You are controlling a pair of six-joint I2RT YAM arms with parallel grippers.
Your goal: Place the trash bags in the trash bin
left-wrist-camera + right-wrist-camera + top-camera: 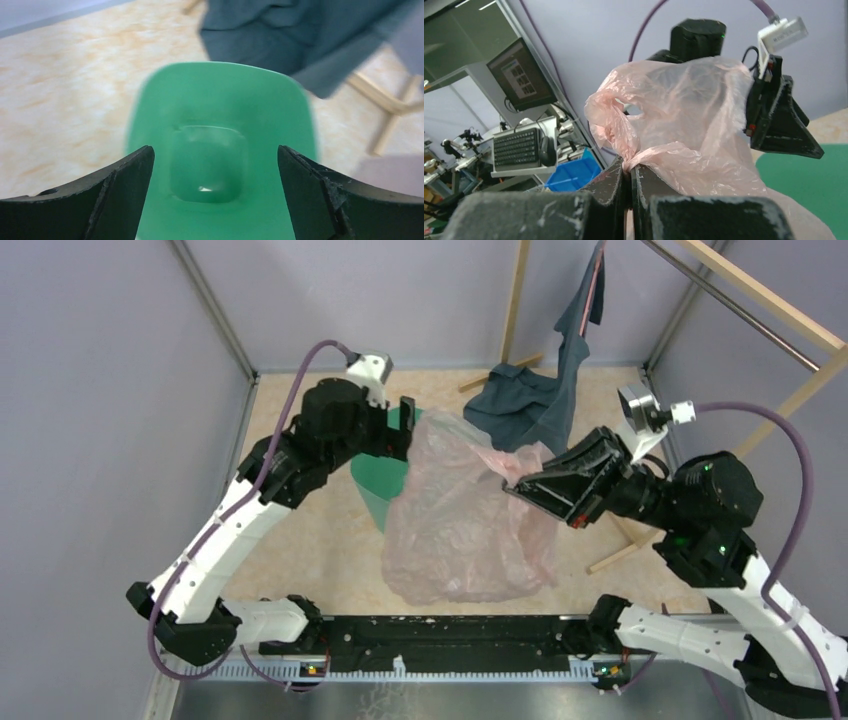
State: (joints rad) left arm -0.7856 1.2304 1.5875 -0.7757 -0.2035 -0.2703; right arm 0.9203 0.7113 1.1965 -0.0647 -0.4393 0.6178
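Note:
The pale-pink trash bag (460, 520) hangs in mid-air, billowing over the right side of the mint-green trash bin (375, 485). My right gripper (512, 486) is shut on a bunched edge of the bag; in the right wrist view the film (689, 115) is pinched between the jaws of that gripper (630, 167). My left gripper (405, 425) hovers at the bin's far rim, beside the bag's top. In the left wrist view the gripper (215, 165) is open with nothing in it, looking straight down into the empty bin (220, 100).
A dark blue-grey garment (530, 400) hangs from a wooden rack (770, 300) at the back right and pools on the table behind the bag. A rack foot (620, 555) lies on the table to the right. Walls close in left and right.

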